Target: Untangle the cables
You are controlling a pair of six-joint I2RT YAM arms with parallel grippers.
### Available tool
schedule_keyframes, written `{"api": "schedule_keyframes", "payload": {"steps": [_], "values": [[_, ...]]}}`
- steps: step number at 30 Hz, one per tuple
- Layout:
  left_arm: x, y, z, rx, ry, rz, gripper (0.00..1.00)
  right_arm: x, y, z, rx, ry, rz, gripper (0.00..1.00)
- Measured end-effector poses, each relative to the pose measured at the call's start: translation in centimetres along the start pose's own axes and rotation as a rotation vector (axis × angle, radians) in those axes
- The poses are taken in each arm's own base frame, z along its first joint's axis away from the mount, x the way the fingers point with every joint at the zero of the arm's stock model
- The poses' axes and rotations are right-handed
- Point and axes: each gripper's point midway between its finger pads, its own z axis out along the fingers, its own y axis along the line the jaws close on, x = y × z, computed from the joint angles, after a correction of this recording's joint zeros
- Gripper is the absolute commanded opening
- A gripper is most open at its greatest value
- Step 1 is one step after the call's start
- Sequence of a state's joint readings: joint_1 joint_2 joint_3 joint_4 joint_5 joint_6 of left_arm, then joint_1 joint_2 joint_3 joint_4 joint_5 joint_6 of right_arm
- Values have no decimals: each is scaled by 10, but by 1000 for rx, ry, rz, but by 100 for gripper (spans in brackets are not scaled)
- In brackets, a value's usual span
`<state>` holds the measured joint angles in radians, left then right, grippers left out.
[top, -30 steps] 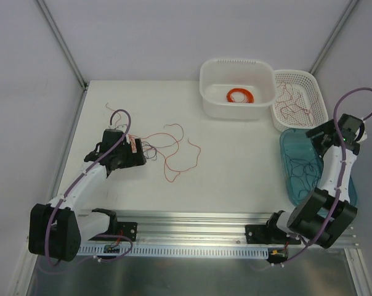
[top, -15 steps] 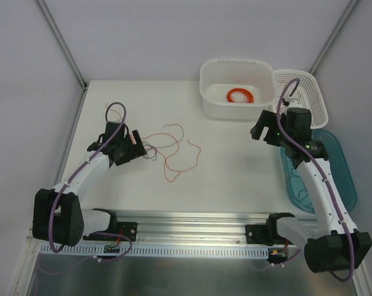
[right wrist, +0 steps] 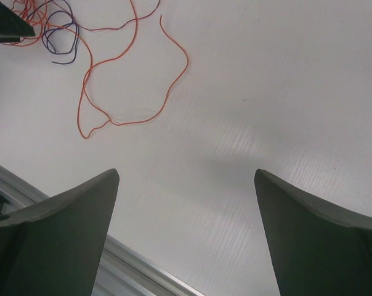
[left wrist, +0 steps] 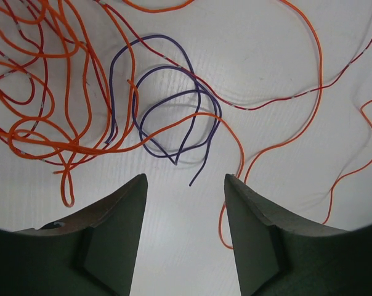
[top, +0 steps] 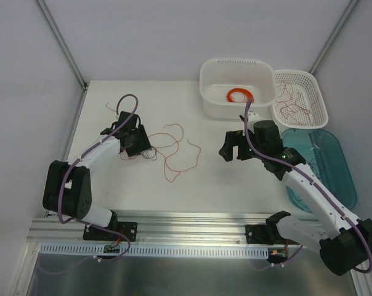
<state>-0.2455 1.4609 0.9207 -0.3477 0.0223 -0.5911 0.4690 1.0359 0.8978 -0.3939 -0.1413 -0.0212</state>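
The cables (top: 164,148) lie on the table (top: 235,185) as a loose tangle, its thick end right at the tips of the left gripper (top: 138,143). In the left wrist view a purple wire (left wrist: 173,114) loops just ahead of the fingers (left wrist: 121,209). One free end points toward the gap and just reaches in between the tips. Orange wires (left wrist: 56,92) crowd ahead and to the left of the fingers, crossing the purple loops, and single orange strands trail off ahead and to the right. The left jaws stand partly apart with a purple wire end and a bit of orange strand on the table between them, gripping nothing. From the tangle, thin red loops spread across the table toward the right gripper (top: 230,148), which is well apart from the knot. In its wrist view the nearest strand, an orange loop (right wrist: 137,80), lies ahead and left of its fingers (right wrist: 63,216), with the tangle in the far left corner. Its jaws are spread wide over bare table and hold nothing. Beyond the right gripper, at the far edge, sits a white tub (top: 210,92) with an orange coil (top: 240,95) inside. Just beside the tub is a white basket (top: 322,105) holding red strands (top: 294,102). A blue tray (top: 334,166) lies on the outer side of the right arm; I cannot tell what is in it.
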Motion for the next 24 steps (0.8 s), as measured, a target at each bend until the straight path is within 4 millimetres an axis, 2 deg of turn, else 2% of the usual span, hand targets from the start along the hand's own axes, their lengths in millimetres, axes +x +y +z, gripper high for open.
{"api": "schedule_keyframes", "payload": {"steps": [6, 11, 15, 19, 24], "values": [[-1, 4, 21, -50, 31, 53, 47, 6, 10, 5, -32, 11, -26, 96], [13, 15, 40, -104, 90, 81, 39, 8, 13, 5, -48, 19, -38, 97], [22, 15, 47, -124, 113, 119, 33, 15, 14, 7, -53, 36, -43, 97], [19, 12, 50, -131, 102, 141, 23, 15, 15, 7, -57, 38, -49, 97], [17, 12, 50, -138, 94, 161, 3, 16, 16, 7, -60, 40, -55, 97]]}}
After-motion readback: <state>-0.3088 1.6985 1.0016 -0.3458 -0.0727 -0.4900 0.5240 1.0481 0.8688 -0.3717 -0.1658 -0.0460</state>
